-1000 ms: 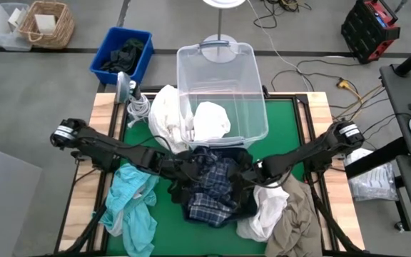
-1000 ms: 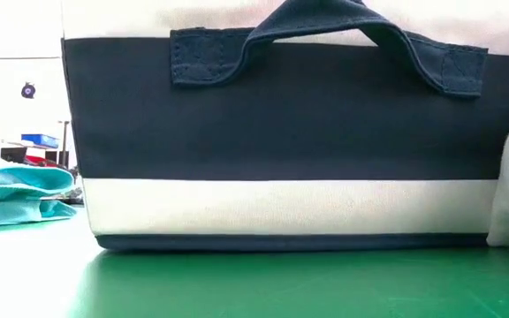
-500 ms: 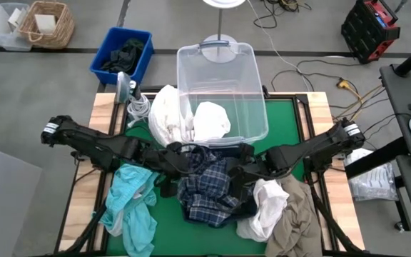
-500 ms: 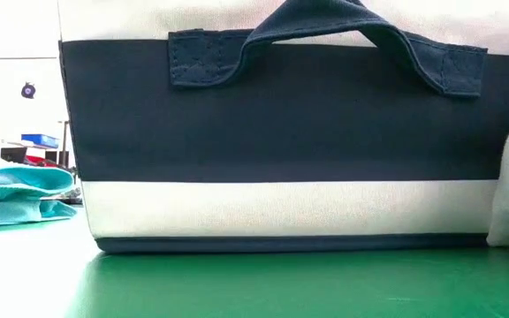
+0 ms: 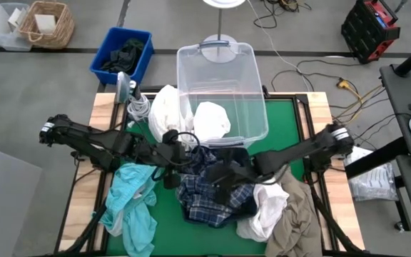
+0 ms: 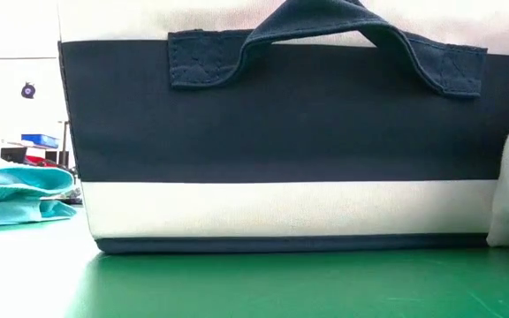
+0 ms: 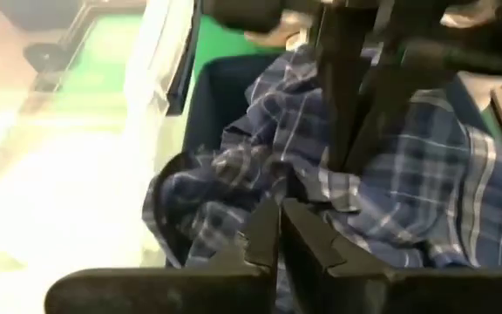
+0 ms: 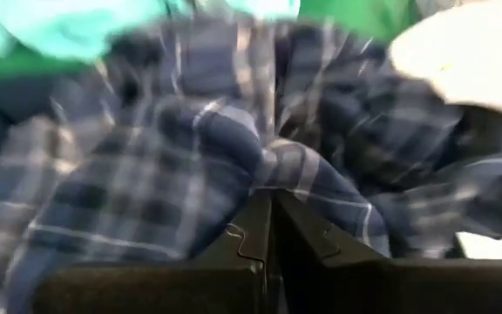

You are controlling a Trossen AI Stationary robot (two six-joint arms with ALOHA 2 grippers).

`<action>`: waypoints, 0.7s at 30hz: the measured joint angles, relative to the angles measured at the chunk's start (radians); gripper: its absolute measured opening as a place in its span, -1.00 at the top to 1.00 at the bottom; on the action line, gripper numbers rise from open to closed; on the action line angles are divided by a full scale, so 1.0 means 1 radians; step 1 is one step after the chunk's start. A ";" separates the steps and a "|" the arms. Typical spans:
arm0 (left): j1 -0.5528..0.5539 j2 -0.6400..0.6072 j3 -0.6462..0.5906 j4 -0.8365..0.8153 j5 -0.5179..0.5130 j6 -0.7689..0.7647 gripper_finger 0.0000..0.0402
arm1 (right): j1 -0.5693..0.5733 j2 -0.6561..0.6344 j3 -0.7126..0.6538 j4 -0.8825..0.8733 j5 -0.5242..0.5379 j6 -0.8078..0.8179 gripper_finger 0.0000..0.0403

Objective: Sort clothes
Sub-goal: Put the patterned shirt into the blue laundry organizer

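Plaid shirt [image 5: 209, 196] lies bunched mid-table between my two arms in the high view, teal garment [image 5: 130, 203] to its left, white [image 5: 266, 207] and khaki [image 5: 291, 221] ones to its right. My left pincer [image 5: 171, 153] has pulled back toward the clear bin [image 5: 223, 89]; my right pincer [image 5: 223, 178] has pushed further onto the plaid. Low view: mostly the navy-and-white box [image 6: 281, 132], unchanged. Left wrist: my fingers [image 7: 264, 235] pressed shut, holding nothing, plaid just beyond. Right wrist: fingers [image 8: 255, 231] clamped on a plaid fold [image 8: 303, 174].
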 joint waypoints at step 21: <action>-0.092 -0.004 -0.017 -0.157 0.008 -0.114 1.00 | -0.073 0.163 -0.235 0.134 -0.021 0.249 0.94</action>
